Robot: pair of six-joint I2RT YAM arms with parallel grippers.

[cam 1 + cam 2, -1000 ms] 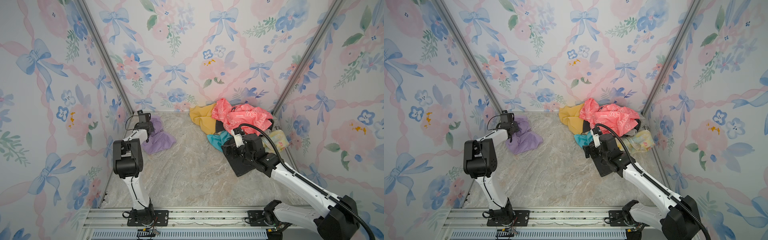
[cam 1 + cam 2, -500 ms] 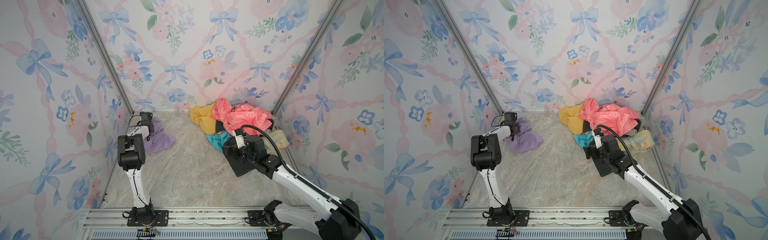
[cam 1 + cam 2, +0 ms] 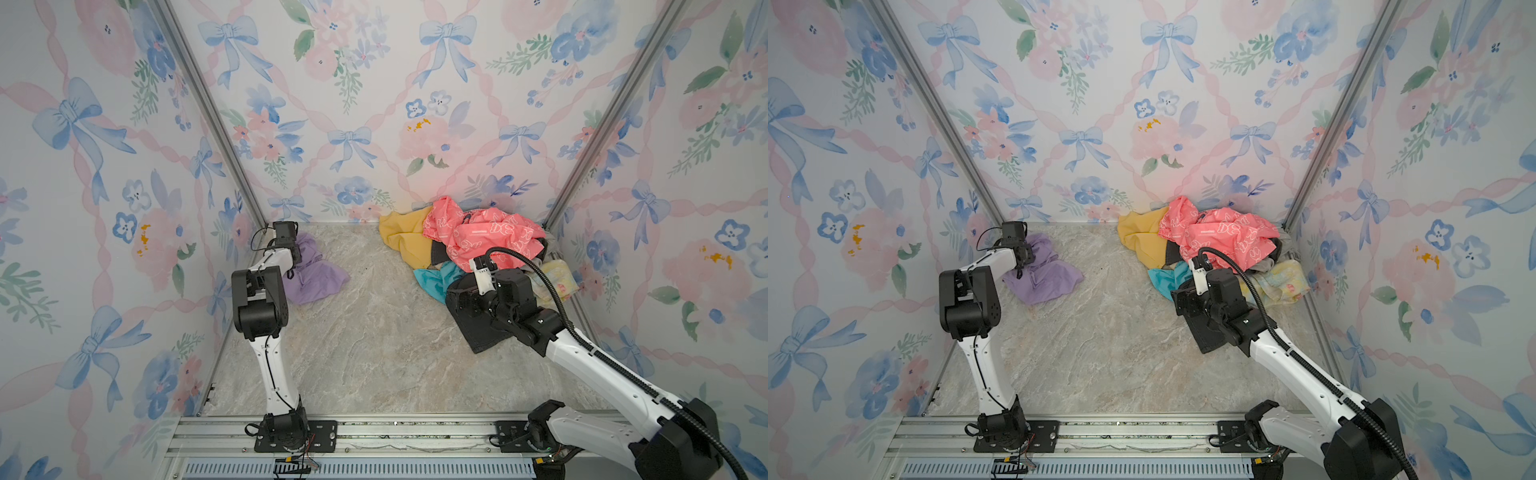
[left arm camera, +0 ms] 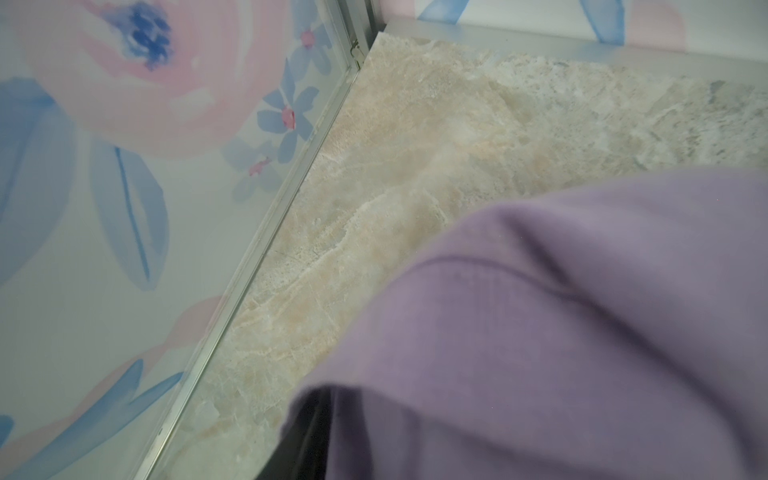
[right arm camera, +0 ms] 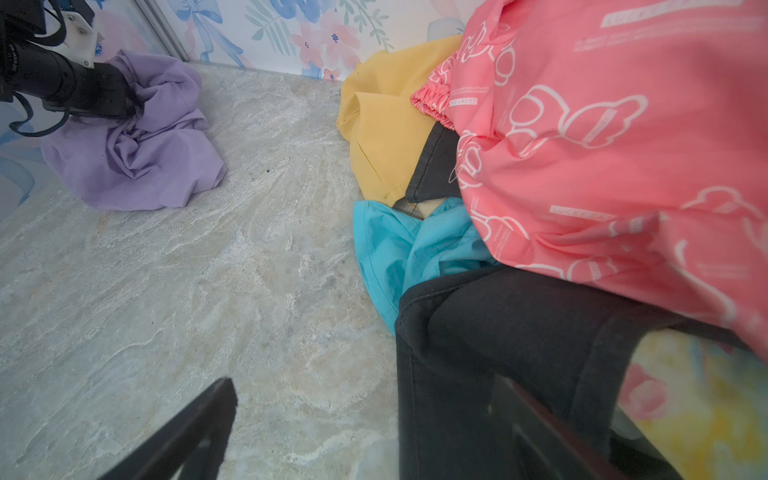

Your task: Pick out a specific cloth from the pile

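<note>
Marble-patterned tabletop [image 3: 374, 340] sits between floral walls [image 3: 104, 166]. The cloth [image 3: 322, 280], pale lavender and crumpled, lies alone near the far left corner, well apart from the pile [image 3: 482, 241] at the far right. The left gripper [image 3: 296, 254] sits in the cloth's wall-side edge; folds hide its jaws, so its grip cannot be told. The right gripper [image 5: 365, 386] hangs at the pile's near edge, its 2 fingers spread wide, 1 over a dark grey cloth [image 5: 498, 324].
</note>
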